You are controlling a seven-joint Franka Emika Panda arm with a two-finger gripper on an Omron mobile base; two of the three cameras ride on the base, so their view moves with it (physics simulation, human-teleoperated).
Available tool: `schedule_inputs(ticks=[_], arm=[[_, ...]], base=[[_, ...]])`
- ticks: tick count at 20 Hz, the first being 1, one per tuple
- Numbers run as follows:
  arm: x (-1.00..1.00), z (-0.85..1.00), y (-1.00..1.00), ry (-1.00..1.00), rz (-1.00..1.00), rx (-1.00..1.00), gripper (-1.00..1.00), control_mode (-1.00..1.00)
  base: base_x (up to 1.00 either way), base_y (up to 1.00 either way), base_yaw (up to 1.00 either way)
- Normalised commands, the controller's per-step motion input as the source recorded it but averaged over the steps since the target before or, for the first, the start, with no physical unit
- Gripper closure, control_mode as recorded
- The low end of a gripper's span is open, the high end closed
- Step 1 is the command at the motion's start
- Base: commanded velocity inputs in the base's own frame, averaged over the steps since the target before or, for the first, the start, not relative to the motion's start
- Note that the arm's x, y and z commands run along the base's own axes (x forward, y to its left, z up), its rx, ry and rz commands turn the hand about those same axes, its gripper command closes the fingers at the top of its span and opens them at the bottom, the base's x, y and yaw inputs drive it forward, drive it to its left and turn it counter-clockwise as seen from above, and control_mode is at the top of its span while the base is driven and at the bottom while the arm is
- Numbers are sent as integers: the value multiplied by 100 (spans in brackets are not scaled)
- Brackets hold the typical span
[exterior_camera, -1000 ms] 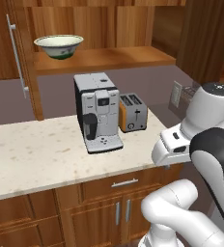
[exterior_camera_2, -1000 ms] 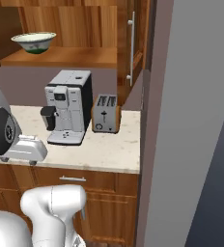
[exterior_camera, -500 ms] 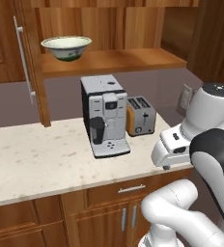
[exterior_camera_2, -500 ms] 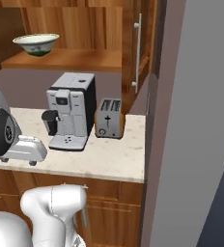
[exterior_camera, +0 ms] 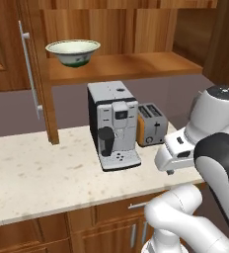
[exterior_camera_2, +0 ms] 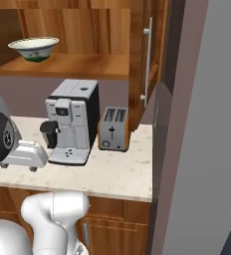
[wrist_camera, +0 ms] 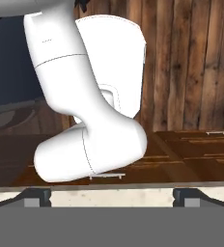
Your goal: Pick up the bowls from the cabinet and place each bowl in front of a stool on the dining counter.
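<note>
Gripper (wrist_camera: 112, 197): bottom of hand view, fingertips spread wide, holding nothing. Cream-white bowl (exterior_camera: 73, 52): upper left of left base view, upright on cabinet (exterior_camera: 136, 66) shelf, above coffee machine (exterior_camera: 113, 126) and toaster (exterior_camera: 152, 124).

Even, bright rendered light; soft faint shadows under shelf (no glare); sharp, coarse pixel edges.

glossy glazed cream bowl (exterior_camera: 73, 52) on a warm grained wood cabinet (exterior_camera: 121, 66) shelf; brushed silver metal handle (exterior_camera: 30, 74); speckled polished stone counter (exterior_camera: 32, 178); coffee machine (exterior_camera: 113, 124) in matt silver and black plastic; toaster (exterior_camera: 152, 124) in metal
</note>
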Motion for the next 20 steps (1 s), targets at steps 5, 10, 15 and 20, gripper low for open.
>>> schedule_inputs(ticks=[5,10,15,20], arm=[[0,0,0,0,0,0,-100,100],[0,0,0,0,0,0,-100,100],[0,0,0,0,0,0,-100,100],[0,0,0,0,0,0,-100,100]], base=[[60,15,0],[54,17,0],[19,9,0],[0,0,0]])
